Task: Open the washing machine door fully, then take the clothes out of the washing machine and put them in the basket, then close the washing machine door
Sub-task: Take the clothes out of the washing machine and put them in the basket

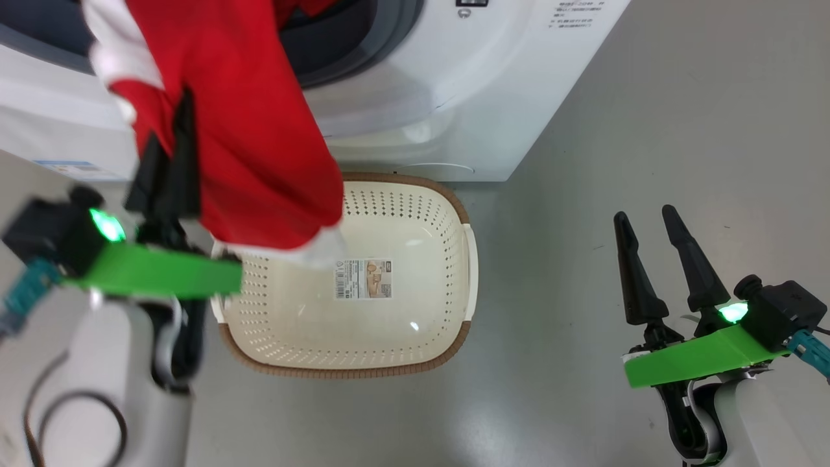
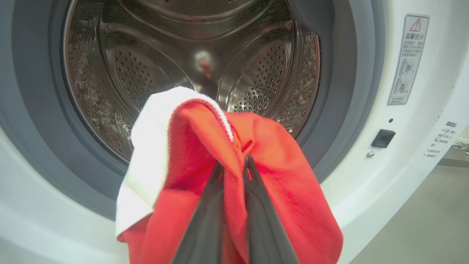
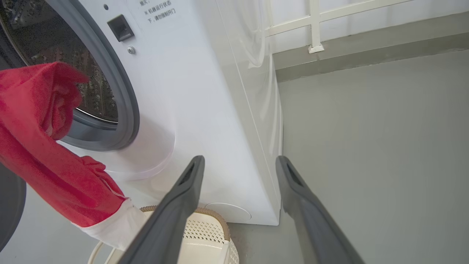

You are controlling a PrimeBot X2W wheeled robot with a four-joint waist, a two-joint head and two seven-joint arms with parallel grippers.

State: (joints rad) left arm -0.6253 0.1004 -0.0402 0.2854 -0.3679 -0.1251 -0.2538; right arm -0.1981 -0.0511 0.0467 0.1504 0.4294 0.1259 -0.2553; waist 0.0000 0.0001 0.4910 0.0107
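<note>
My left gripper [image 1: 170, 123] is shut on the clothes [image 1: 259, 130], a bright red garment with white cuffs. It hangs in front of the washing machine [image 1: 454, 97], and its lower white cuff dangles over the far left part of the basket [image 1: 356, 373]. In the left wrist view the gripper [image 2: 234, 161] pinches a fold of the clothes [image 2: 278, 176] before the open steel drum [image 2: 146, 73], where no other fabric shows. My right gripper [image 1: 644, 214] is open and holds nothing, over the floor right of the basket. A dark curved edge [image 3: 9, 205], possibly the open washing machine door, shows in the right wrist view.
The basket stands on the grey floor directly against the machine's front. A label sticker [image 1: 363, 279] lies on the basket's bottom. Open floor [image 1: 648, 97] stretches to the right. A wall base with a white frame [image 3: 315, 25] lies beyond the machine.
</note>
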